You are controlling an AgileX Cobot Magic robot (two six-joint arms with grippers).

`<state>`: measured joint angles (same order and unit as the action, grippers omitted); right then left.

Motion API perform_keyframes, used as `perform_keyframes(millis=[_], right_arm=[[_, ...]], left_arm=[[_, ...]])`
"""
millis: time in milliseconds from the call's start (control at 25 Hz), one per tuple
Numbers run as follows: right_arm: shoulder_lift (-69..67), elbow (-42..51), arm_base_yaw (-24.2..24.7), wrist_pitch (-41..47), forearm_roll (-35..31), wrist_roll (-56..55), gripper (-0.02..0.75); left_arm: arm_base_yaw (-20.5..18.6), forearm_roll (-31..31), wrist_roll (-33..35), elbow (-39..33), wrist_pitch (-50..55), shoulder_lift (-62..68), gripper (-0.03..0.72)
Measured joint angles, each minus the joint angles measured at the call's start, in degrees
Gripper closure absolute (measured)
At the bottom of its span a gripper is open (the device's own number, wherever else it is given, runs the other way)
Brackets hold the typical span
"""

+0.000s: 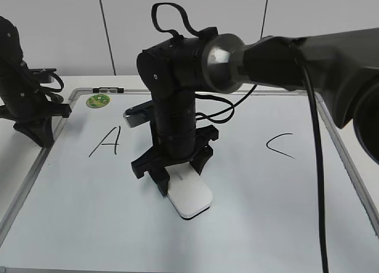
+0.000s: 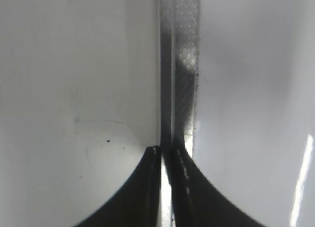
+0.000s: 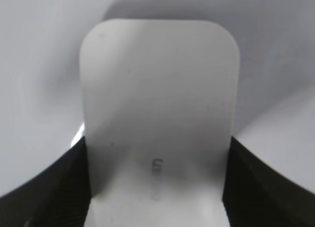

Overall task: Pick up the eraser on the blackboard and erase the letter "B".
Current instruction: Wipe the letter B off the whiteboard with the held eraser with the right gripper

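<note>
The white eraser (image 1: 190,198) lies flat on the blackboard (image 1: 266,225), which is a white board with a grey frame. My right gripper (image 1: 179,177) reaches across the middle and is shut on the eraser. In the right wrist view the eraser (image 3: 157,104) fills the space between the two black jaws (image 3: 157,187), with small grey lettering showing. A black "A" (image 1: 106,141) is on the left and a black "C" (image 1: 279,145) on the right. No "B" is in view; the spot between them is hidden behind my right arm. My left gripper (image 2: 166,150) is shut and empty over the board's frame (image 2: 186,79).
A small round green magnet (image 1: 98,100) sits at the board's far left corner. My left arm (image 1: 26,101) rests at the board's left edge. A black cable (image 1: 317,166) hangs from my right arm over the right side of the board.
</note>
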<state>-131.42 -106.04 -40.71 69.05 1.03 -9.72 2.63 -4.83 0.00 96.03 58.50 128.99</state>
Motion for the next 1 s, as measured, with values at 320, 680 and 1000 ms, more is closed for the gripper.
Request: perform_keyframes(millis=[320,680,1000], right_arm=[[-0.09,0.0,6.74,0.11,-0.61,-1.64,0.217],[0.51,-0.03,9.58,0.11,2.84,-2.98,0.217],[7.58,1.22,12.63,0.63,11.94,-5.92,0.217]], left_arm=[[0.0,-0.58,0.0,0.0,-0.65,0.0,0.647],[0.0,-0.69,0.0,0.0,-0.77,0.0,0.647],[0.0,-0.69,0.0,0.0,-0.77,0.0,0.647]])
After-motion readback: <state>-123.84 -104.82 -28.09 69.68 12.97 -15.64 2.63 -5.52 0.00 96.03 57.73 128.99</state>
